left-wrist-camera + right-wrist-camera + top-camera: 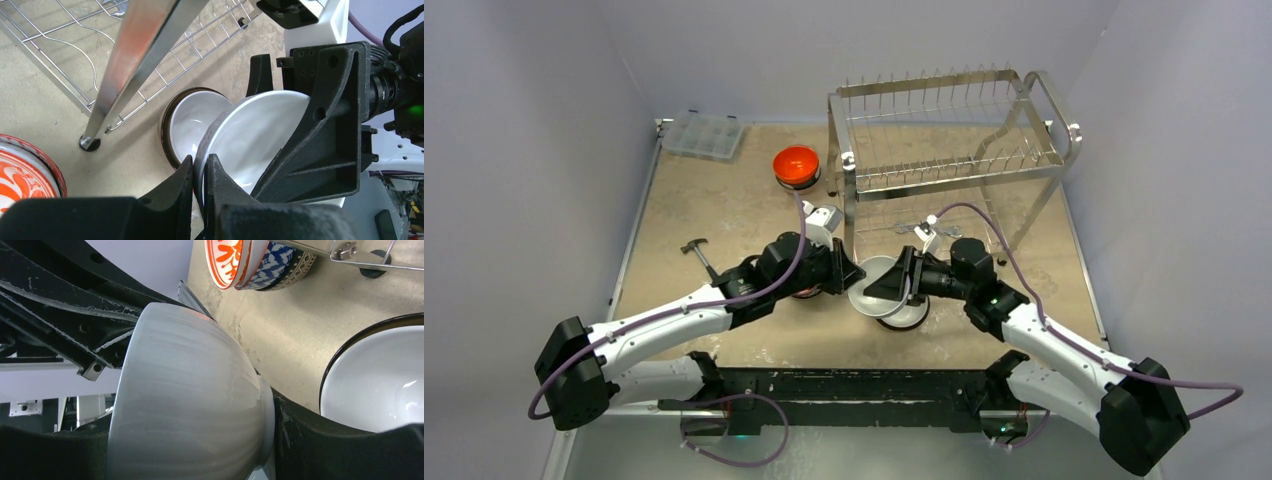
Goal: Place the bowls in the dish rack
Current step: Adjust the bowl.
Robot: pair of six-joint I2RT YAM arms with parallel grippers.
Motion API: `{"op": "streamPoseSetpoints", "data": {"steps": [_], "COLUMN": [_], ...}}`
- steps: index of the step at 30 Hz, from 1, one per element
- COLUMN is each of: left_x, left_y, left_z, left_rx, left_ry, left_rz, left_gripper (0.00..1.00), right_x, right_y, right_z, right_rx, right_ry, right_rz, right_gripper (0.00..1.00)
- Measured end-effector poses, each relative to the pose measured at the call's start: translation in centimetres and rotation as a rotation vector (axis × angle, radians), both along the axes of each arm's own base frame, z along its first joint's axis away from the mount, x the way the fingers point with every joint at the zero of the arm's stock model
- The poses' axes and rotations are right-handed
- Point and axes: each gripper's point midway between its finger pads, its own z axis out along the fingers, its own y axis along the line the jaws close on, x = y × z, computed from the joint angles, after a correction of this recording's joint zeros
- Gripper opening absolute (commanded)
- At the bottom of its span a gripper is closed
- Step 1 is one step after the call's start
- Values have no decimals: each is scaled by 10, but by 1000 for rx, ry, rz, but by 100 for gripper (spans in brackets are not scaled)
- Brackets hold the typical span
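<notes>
Grey-white bowl is held tilted on edge above the bench, just in front of the front-left leg of the dish rack. Left claw is pinched narrow on the bowl's rim. Right claw is closed around the same bowl, one finger across the mouth, the other against the foot (no gap seen on either side). A dark-rimmed white bowl is noted on the bench beneath, also before the rack. An orange-red bowl is seen left of the rack. Patterned bowls are stacked front-left of it.
</notes>
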Motion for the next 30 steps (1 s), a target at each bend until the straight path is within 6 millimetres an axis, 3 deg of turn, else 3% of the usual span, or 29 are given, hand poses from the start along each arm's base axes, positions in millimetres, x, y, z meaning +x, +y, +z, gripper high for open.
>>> {"op": "streamPoseSetpoints", "data": {"steps": [2,7,13,16,25,30], "left_x": [-1,0,0,0,3,6], "left_y": [1,1,2,4,10,13], "left_z": [-1,0,-3,-5,-3,-5], "left_rx": [9,20,37,52,98,119], "left_ry": [1,-7,-11,-11,-23,-30], "left_rz": [-1,4,3,5,34,49], "left_gripper": [0,0,0,0,0,0], "right_x": [0,0,2,4,0,-1], "right_y": [0,0,1,4,4,4], "right_z": [-1,-1,2,13,19,16], "right_rx": [-4,-7,-3,24,45,36], "right_ry": [5,1,0,-18,-2,18], "right_rz": [0,-3,-5,-4,4,6], "right_gripper": [49,51,91,98,98,86]}}
